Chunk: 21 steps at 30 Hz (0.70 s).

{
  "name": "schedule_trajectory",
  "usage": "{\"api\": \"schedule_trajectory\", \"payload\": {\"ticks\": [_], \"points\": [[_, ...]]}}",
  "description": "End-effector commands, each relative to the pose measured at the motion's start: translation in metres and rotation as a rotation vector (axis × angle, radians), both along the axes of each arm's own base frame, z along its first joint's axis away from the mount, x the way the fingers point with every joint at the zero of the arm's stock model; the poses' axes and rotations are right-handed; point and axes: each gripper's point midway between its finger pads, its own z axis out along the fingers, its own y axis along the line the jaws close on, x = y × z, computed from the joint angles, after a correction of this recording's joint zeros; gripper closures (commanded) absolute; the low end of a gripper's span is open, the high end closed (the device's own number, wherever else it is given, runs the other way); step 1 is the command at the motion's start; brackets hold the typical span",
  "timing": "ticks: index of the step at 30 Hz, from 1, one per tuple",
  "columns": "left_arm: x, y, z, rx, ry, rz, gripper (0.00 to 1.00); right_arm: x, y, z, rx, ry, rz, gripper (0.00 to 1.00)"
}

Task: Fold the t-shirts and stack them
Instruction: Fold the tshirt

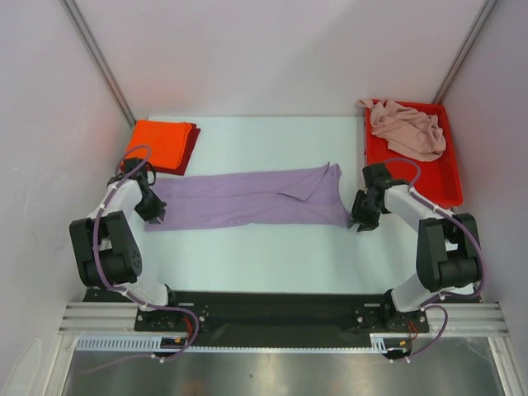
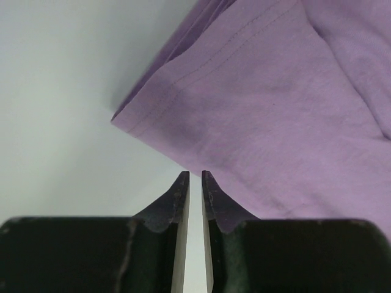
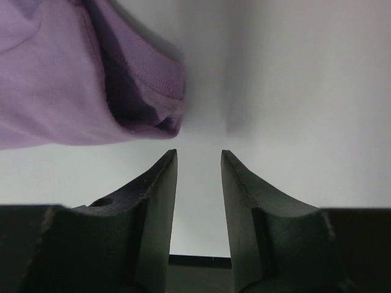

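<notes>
Lavender t-shirt (image 1: 247, 198) lies as 1 long folded strip on the desk (image 1: 264, 256) between the 2 grippers.

Left gripper (image 2: 194, 178): fingers almost pressed together, empty; hemmed shirt corner just ahead, to its left.

Right gripper (image 3: 199, 155): slightly spread, empty; shirt end just ahead, to its left.

Orange-red t-shirt (image 1: 157, 142) sits folded on the dark red one (image 1: 191, 148), beyond the left gripper.

Pale pink t-shirt (image 1: 408, 130) lies crumpled in the red tray (image 1: 445, 186), beyond the right gripper.

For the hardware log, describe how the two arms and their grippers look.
The left arm and right arm share a build: black joint housings, white links, and a purple cable looping outside each. The left gripper and right gripper are matte black, each with two fingers tapering to thin tips, lightly scuffed along the edges.
</notes>
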Motion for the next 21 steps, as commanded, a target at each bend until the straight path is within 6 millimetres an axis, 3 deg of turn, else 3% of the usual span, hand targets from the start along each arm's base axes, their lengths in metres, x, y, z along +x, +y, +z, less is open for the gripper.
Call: {"api": "schedule_trajectory", "payload": {"ticks": [1,8,15,19,21], "points": [[0.004,0.005,-0.005,0.000,-0.020,0.002,0.83,0.026,-0.005,0.008,-0.005,-0.118,-0.071,0.60],[0.000,0.009,-0.022,-0.025,0.008,0.036,0.85,0.040,-0.003,-0.001,0.032,-0.139,-0.116,0.59],[0.003,0.015,-0.029,-0.021,0.027,0.053,0.86,0.038,0.003,-0.018,0.065,-0.078,-0.111,0.62],[0.001,0.019,-0.034,-0.004,0.054,0.061,0.87,0.032,0.003,-0.023,0.072,-0.055,-0.129,0.71],[0.001,0.022,-0.035,0.005,0.060,0.065,0.87,0.033,0.000,-0.023,0.069,-0.053,-0.139,0.81]]}}
